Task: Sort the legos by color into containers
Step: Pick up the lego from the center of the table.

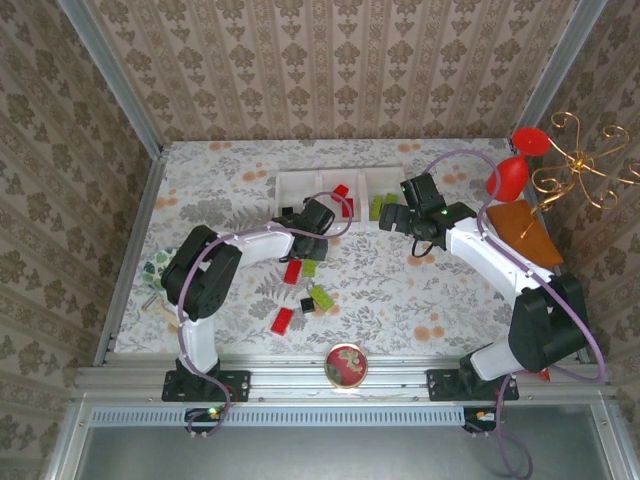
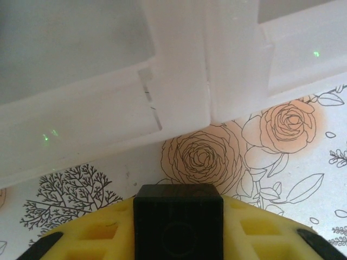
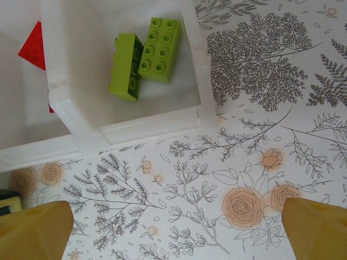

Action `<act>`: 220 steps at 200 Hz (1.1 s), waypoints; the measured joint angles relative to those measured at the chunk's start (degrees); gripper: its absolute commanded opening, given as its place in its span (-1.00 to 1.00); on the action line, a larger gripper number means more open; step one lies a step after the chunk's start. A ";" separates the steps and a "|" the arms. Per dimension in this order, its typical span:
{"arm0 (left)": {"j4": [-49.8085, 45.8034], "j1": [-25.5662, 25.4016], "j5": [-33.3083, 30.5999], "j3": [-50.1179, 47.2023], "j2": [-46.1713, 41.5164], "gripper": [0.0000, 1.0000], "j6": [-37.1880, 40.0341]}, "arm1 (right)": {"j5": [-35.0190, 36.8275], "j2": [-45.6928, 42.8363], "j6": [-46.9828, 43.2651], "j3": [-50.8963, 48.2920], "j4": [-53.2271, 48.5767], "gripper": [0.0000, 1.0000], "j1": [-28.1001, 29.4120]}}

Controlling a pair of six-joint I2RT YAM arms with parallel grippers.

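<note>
Carry | left gripper [image 1: 298, 216] clamped on black brick [image 2: 178, 214], at near wall of tray [image 2: 179, 86] for drop-in | right gripper [image 3: 173, 230] apart, empty, beside tray

- White translucent plastic tray [image 1: 290, 181], three compartments, lies flat at the far side.
- Two lime-green rectangular bricks [image 3: 160, 46] lie in its right compartment, with red bricks [image 1: 342, 190] in the middle one.
- Small black cube brick [image 2: 178, 214] is pinched in my left claw [image 2: 178, 238], just short of the tray's wall.
- Loose red, green and black bricks [image 1: 292, 271] lie scattered nearer me.
</note>
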 measured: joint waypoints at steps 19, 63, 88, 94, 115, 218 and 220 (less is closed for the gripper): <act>0.07 0.00 0.00 0.00 0.00 -0.49 0.17 | -0.02 0.00 0.00 0.00 0.00 1.00 0.13; 0.07 -0.07 -0.13 -0.02 -0.07 -0.63 0.17 | -0.02 0.00 0.00 0.00 0.00 1.00 0.20; 0.04 -0.07 -0.15 -0.04 -0.55 -0.68 0.17 | 0.00 0.00 0.00 0.00 0.00 1.00 0.22; 0.07 -0.07 -0.15 -0.07 -0.83 -0.69 0.15 | -0.02 0.00 0.00 0.00 0.00 1.00 0.22; 0.09 -0.07 -0.15 -0.24 -2.38 -0.71 0.17 | -0.02 0.00 0.00 0.00 0.00 1.00 0.22; 0.31 -0.07 -0.63 -2.67 -10.19 -0.76 0.00 | 0.00 0.00 0.00 0.00 0.00 1.00 0.98; 0.31 -0.07 -0.66 -2.71 -10.27 -0.76 0.00 | -0.02 0.00 0.00 0.00 -0.02 1.00 0.98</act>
